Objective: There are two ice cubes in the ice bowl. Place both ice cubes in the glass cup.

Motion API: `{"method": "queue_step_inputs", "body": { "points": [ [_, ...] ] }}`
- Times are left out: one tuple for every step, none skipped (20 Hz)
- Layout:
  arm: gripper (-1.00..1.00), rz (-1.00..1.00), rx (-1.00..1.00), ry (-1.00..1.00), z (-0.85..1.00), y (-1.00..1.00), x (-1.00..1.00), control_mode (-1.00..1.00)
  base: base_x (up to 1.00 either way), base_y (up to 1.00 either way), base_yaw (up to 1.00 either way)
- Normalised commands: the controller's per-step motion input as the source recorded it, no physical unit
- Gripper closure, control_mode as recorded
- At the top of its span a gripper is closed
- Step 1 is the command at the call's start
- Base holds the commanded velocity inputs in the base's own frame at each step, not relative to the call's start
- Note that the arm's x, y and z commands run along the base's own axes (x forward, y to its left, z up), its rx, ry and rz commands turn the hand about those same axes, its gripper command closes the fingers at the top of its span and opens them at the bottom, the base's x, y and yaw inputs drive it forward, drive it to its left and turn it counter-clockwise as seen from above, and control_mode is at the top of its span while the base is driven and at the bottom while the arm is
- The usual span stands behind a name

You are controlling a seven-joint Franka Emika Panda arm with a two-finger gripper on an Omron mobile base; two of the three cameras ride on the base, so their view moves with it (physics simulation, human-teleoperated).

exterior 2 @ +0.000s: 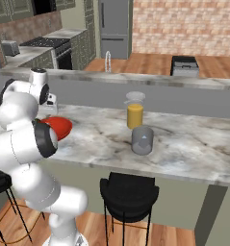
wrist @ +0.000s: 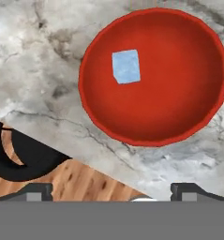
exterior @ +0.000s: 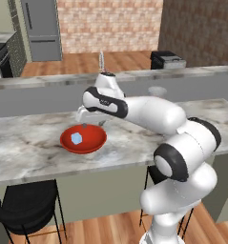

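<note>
Red ice bowl (wrist: 197, 112) is holding one visible ice cube (wrist: 126, 66); the empty, wide-open gripper (wrist: 111, 190) is hovering above and should be centring over that cube before descending.

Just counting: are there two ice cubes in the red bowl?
No, the hand view shows one ice cube in the red bowl.

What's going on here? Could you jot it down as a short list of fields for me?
Place: kitchen counter of grey marble
Red bowl: on the counter, holding one ice cube
Clear cup: upright on the counter, apart from the bowl; something pale shows inside, maybe the other cube, too faint to be sure
Glass of orange drink: just behind the clear cup
Gripper: open, empty, hanging above the bowl
Left to do: the cube in the bowl is not yet picked up
</note>
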Motion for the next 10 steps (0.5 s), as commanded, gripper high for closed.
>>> {"method": "queue_step_inputs", "body": {
  "points": [
    [-1.00, 0.00, -0.05, 0.00, -0.31, 0.21, 0.48, -1.00, 0.00, 0.00, 0.00],
    [-1.00, 0.00, -0.07, 0.00, -0.36, 0.14, 0.42, -1.00, 0.00, 0.00, 0.00],
    [-1.00, 0.01, -0.08, 0.00, -0.39, 0.13, 0.36, -1.00, 0.00, 0.00, 0.00],
    [-1.00, 0.02, -0.07, 0.00, -0.44, 0.13, 0.31, -1.00, 0.00, 0.00, 0.00],
    [-1.00, 0.03, -0.08, 0.00, -0.46, 0.15, 0.29, -1.00, 0.00, 0.00, 0.00],
    [-1.00, 0.02, -0.07, 0.00, -0.46, 0.15, 0.31, -1.00, 0.00, 0.00, 0.00],
    [-1.00, 0.02, -0.07, 0.00, -0.47, 0.14, 0.31, -1.00, 0.00, 0.00, 0.00],
    [-1.00, 0.01, -0.07, 0.00, -0.50, 0.14, 0.31, -1.00, 0.00, 0.00, 0.00],
    [-1.00, 0.02, -0.07, 0.00, -0.53, 0.14, 0.28, -1.00, 0.00, 0.00, 0.00],
    [-1.00, 0.02, -0.08, 0.00, -0.54, 0.16, 0.24, -1.00, 0.00, 0.00, 0.00]
  ]
}}
